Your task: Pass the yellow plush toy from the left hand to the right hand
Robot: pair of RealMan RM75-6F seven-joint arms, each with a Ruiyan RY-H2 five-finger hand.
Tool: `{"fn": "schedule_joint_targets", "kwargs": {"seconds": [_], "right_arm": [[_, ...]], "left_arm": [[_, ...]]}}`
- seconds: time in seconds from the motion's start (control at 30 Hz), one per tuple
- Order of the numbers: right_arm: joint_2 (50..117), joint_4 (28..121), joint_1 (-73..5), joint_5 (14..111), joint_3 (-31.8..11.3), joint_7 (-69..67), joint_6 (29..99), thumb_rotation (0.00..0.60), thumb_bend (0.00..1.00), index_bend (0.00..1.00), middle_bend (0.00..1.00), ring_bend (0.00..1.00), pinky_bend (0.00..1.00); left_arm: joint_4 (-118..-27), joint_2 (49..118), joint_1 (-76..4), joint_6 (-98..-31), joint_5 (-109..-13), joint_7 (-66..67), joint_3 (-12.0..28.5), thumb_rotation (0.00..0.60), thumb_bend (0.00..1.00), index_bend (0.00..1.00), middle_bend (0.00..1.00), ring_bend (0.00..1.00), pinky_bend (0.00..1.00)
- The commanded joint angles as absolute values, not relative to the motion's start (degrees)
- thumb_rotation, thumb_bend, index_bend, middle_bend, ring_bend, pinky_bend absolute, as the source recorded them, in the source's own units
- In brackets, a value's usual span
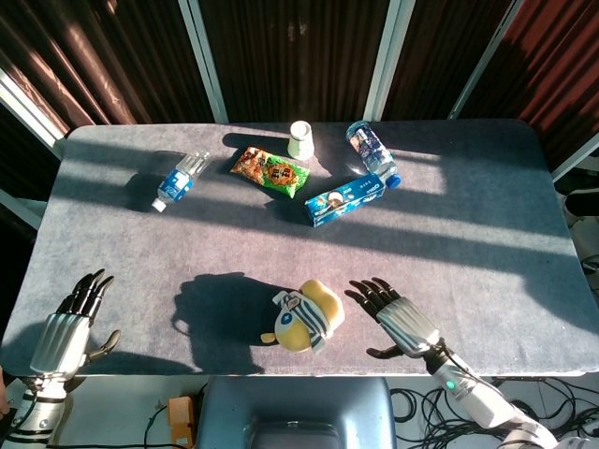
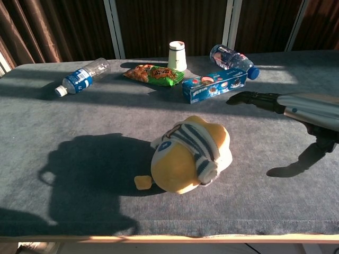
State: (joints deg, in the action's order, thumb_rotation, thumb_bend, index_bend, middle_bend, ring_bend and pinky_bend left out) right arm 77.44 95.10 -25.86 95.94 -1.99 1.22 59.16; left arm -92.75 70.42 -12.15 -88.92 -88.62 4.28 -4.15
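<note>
The yellow plush toy (image 1: pixel 302 316) (image 2: pixel 189 154), wearing a striped scarf, lies on its side near the table's front edge, with neither hand on it. My right hand (image 1: pixel 397 320) (image 2: pixel 296 105) hovers just right of the toy, fingers spread and empty, with a small gap between them. My left hand (image 1: pixel 73 329) is at the table's front left corner, far from the toy, fingers extended and empty; the chest view does not show it.
At the back of the grey table (image 1: pixel 487 215) lie a water bottle (image 1: pixel 182 179), a green snack bag (image 1: pixel 270 171), a white paper cup (image 1: pixel 300 139), a blue biscuit box (image 1: pixel 344 198) and a second bottle (image 1: pixel 372 152).
</note>
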Motion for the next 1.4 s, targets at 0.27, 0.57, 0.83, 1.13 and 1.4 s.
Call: {"fn": "schedule_joint_targets", "kwargs": {"seconds": [0.27, 0.57, 0.83, 1.13, 1.4], "right_arm": [[89.38, 91.31, -33.82, 85.01, -7.88, 13.53, 50.20, 0.600, 0.05, 0.00, 0.00, 0.00, 0.00], [95.73, 85.06, -40.69, 75.38, -10.41, 11.51, 41.11, 0.600, 0.05, 0.00, 0.00, 0.00, 0.00], [101.43, 77.25, -39.51, 78.70, -10.26, 2.03, 48.22, 0.600, 0.07, 0.54, 0.44, 0.43, 0.46], [100.84, 68.66, -36.31, 86.44, -9.65, 0.59, 63.70, 0.600, 0.16, 0.82, 0.61, 0.65, 0.69], [89.93, 71.72, -33.00, 84.28, -10.30, -0.19, 66.36, 0.600, 0.16, 0.82, 0.61, 0.65, 0.69]], "left_arm": [[-93.14, 69.69, -11.30, -87.66, -88.79, 3.70, -2.94, 0.600, 0.28, 0.00, 0.00, 0.00, 0.26], [-93.19, 69.36, -10.72, -87.14, -90.10, 3.15, -2.61, 0.600, 0.28, 0.00, 0.00, 0.00, 0.26], [-93.40, 69.18, -10.35, -86.56, -90.45, 2.67, -2.19, 0.600, 0.28, 0.00, 0.00, 0.00, 0.26], [-93.43, 69.41, -9.92, -86.14, -90.96, 4.00, -1.88, 0.600, 0.28, 0.00, 0.00, 0.00, 0.26], [-93.89, 69.57, -9.59, -85.62, -91.31, 5.44, -1.82, 0.600, 0.28, 0.00, 0.00, 0.00, 0.27]]}}
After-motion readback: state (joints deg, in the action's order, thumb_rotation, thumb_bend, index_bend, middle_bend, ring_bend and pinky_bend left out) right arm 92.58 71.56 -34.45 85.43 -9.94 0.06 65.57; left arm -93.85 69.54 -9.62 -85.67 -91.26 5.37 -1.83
